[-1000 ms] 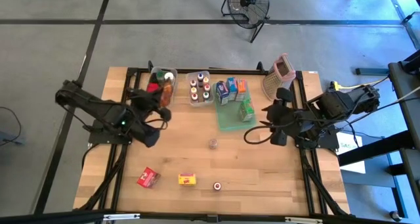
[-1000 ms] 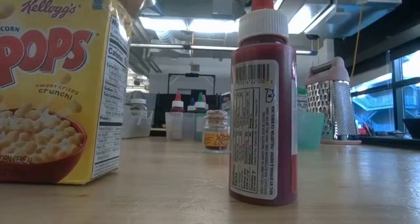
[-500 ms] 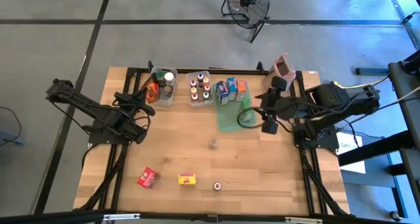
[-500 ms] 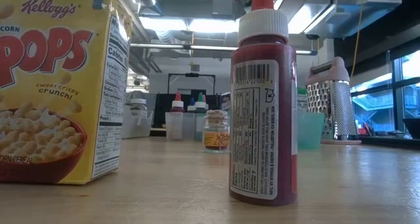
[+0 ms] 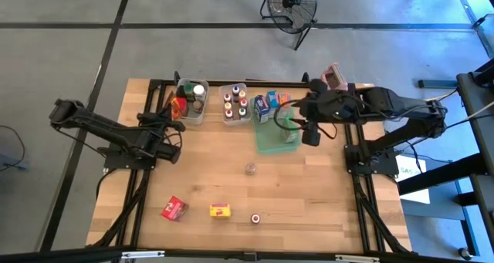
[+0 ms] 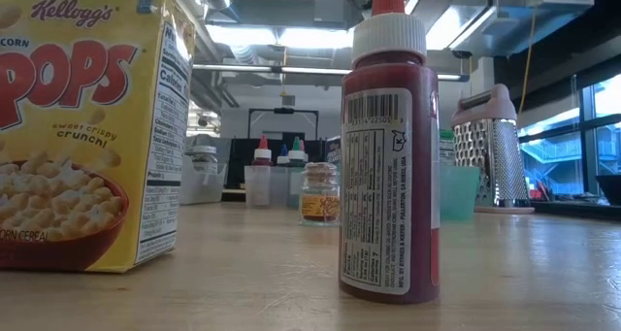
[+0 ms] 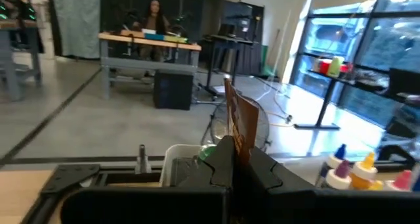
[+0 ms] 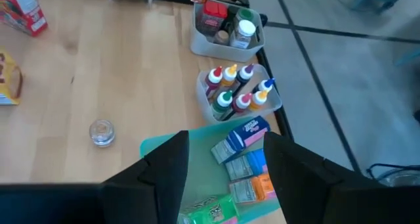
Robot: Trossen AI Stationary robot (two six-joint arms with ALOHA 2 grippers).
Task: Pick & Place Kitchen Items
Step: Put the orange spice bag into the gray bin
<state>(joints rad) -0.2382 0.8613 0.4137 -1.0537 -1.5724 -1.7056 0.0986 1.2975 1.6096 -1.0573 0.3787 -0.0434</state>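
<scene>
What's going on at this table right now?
A two-armed robot is mid-sort. The right gripper hovers over the green tray, jaws open above a green carton. The left gripper waits, jaws shut, beside a clear bin. A red carton, yellow carton and glass jar lie loose on the table.

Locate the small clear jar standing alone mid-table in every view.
High view: small clear jar, bare wood below the green tray.
Low view: centre background, amber-labelled.
Left wrist view: not in it.
Right wrist view: on wood beside the tray's corner.
Shared landmark: the bin of coloured-cap bottles.
</scene>
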